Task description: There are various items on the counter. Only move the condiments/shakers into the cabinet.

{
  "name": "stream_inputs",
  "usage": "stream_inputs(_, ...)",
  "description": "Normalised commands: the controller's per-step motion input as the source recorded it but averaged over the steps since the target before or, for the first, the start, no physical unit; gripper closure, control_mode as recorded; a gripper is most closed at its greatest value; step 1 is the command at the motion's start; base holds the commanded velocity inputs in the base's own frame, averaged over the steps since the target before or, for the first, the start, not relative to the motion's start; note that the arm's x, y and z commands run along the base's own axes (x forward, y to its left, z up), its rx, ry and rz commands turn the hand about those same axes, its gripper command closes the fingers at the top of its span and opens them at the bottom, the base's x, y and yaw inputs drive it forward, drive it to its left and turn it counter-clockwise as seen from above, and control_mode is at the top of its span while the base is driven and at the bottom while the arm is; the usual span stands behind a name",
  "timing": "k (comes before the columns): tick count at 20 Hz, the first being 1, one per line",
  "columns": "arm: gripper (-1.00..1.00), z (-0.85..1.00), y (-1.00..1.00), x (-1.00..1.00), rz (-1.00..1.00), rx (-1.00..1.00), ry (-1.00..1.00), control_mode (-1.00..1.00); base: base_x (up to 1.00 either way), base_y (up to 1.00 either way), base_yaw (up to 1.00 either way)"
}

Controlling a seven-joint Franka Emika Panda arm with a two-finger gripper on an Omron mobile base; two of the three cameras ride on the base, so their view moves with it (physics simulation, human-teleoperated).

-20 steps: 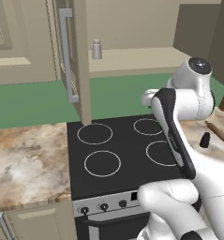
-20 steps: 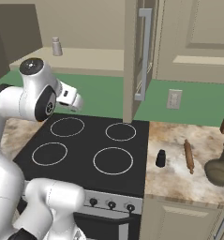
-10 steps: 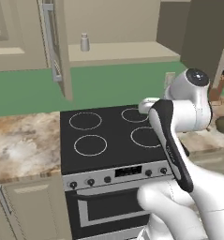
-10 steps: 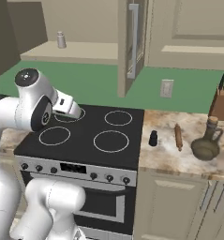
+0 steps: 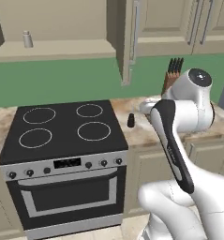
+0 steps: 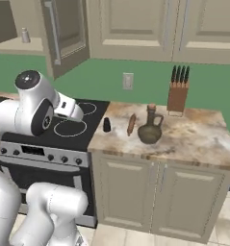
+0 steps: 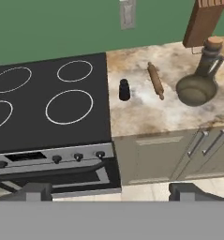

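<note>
A small black shaker (image 7: 124,89) stands on the counter (image 7: 146,117) by the stovetop's edge, also seen as the black shaker (image 6: 107,125) (image 5: 130,120). Right of it lie a wooden rolling pin (image 7: 155,80) (image 6: 131,124) and a dark olive corked jug (image 7: 200,79) (image 6: 150,127). The knife block (image 6: 178,91) is against the wall. A pale grey shaker (image 5: 26,39) (image 6: 25,34) stands on the shelf of the cabinet (image 5: 52,47), whose door (image 6: 63,33) hangs open. My gripper (image 7: 111,191) is open and empty, high above and in front of the black shaker.
The black four-ring stovetop (image 7: 48,103) with its oven front lies left of the counter. A wall outlet (image 6: 128,80) sits on the green wall. Double-door wall cupboards (image 6: 159,26) hang above the counter. Beige cupboard fronts (image 6: 155,192) stand below it.
The base has driven to the right, so both base views have shifted: the counter with shaker, rolling pin and jug now sits centrally. The gripper has stayed open.
</note>
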Motion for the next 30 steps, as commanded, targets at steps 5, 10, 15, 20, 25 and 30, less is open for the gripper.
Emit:
stream_inputs(5, -1.00, 0.00, 0.00, 0.00, 0.00, 0.00, 0.00, 1.00, 0.65, -0.90, 0.21)
stream_inputs(10, -1.00, 0.00, 0.00, 0.00, 0.00, 0.00, 0.00, 1.00, 0.90, -0.28, 0.19)
stream_inputs(15, -1.00, 0.00, 0.00, 0.00, 0.00, 0.00, 0.00, 1.00, 0.83, 0.09, 0.03)
stream_inputs(20, -1.00, -0.10, 0.00, 0.00, 0.03, 0.01, 0.01, -1.00, 0.40, 0.02, 0.05)
stream_inputs(25, -1.00, -0.63, 0.00, 0.22, 0.31, 0.15, 0.01, -1.00, 0.00, 0.00, 0.00)
stream_inputs(30, -1.00, -0.54, 0.02, 0.59, 0.25, 0.06, 0.00, -1.00, 0.00, 0.00, 0.00)
